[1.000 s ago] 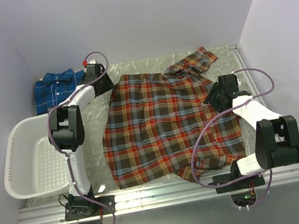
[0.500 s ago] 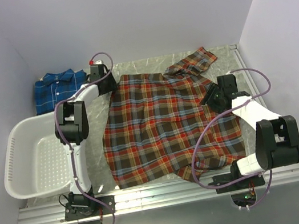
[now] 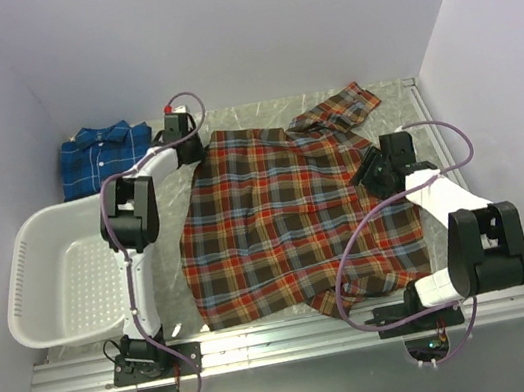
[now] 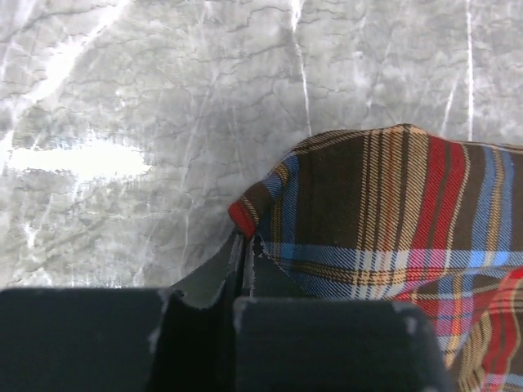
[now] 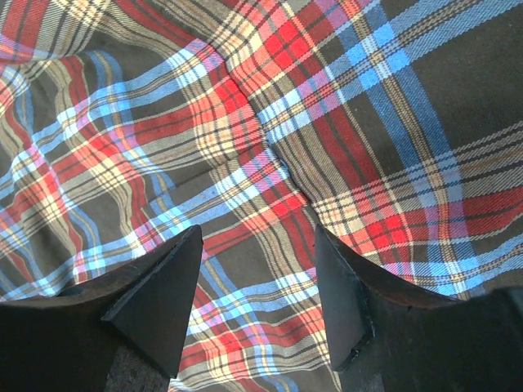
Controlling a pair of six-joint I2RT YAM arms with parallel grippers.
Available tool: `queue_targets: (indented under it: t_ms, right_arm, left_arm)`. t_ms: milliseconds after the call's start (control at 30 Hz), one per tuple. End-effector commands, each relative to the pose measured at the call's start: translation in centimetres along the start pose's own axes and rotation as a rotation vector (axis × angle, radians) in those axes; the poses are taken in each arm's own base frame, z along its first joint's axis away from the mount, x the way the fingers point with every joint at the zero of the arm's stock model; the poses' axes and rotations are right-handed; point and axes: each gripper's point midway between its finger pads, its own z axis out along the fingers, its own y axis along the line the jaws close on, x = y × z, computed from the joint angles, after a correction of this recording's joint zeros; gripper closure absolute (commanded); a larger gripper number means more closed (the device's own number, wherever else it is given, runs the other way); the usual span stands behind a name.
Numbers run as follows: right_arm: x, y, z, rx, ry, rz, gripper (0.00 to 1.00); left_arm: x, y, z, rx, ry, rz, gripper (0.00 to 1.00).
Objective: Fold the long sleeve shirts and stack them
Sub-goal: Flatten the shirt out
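Red-orange plaid shirt [image 3: 286,217] is lying spread out across the middle of the worktop [image 3: 258,115], its brown and blue checks filling most of the centre of the top view. One sleeve is reaching toward the upper right of the frame, and the lower hem is bunching a little near the bottom right. At the shirt's upper left corner the left end effector [image 4: 242,253] is clenching on the edge of the cloth, its jaws pressing together. In the left wrist view that corner is humping up off the marbled surface just ahead of the fingers. Over the right part of the same shirt the right end effector [image 5: 257,245] is hanging released. Its two dark fingers [image 5: 155,294] are standing well apart with plaid fabric showing between them, though whether the tips are touching the cloth I cannot tell. In the upper left of the top view the blue plaid shirt [image 3: 101,155] is sitting in a compact bundle with its collar showing, near the left arm's wrist but apart from the red-orange one. Below it, at the left edge of the frame, the white slotted basket [image 3: 22,261] is resting beside the left arm.
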Motion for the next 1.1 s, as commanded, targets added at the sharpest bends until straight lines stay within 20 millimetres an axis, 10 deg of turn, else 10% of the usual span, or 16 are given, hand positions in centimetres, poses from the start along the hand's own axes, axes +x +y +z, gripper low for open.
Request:
queue_targets:
  t_ms: [0, 300, 633, 900, 1067]
  right_arm:
    - [0.3, -0.7, 0.6, 0.025, -0.005, -0.005, 0.36]
    - [1.7, -1.5, 1.2, 0.044, 0.035, 0.03, 0.36]
    - [0.8, -1.6, 0.6, 0.052, -0.001, 0.006, 0.36]
    - [-2.8, 0.1, -0.9, 0.048, -0.1, -0.047, 0.35]
    - [-7.1, 0.9, -1.8, 0.109, -0.213, -0.07, 0.35]
  left_arm:
    - [-1.5, 0.5, -0.7, -0.051, -0.047, 0.047, 0.99]
    - [-9.5, 3.7, -5.9, -0.304, -0.233, 0.158, 1.0]
    - [-10.9, 6.9, -7.1, -0.493, -0.255, 0.192, 0.94]
    - [-12.1, 5.3, -8.6, -0.432, -0.262, 0.145, 0.21]
    - [-12.1, 3.0, -13.4, -0.374, -0.253, 0.048, 0.12]
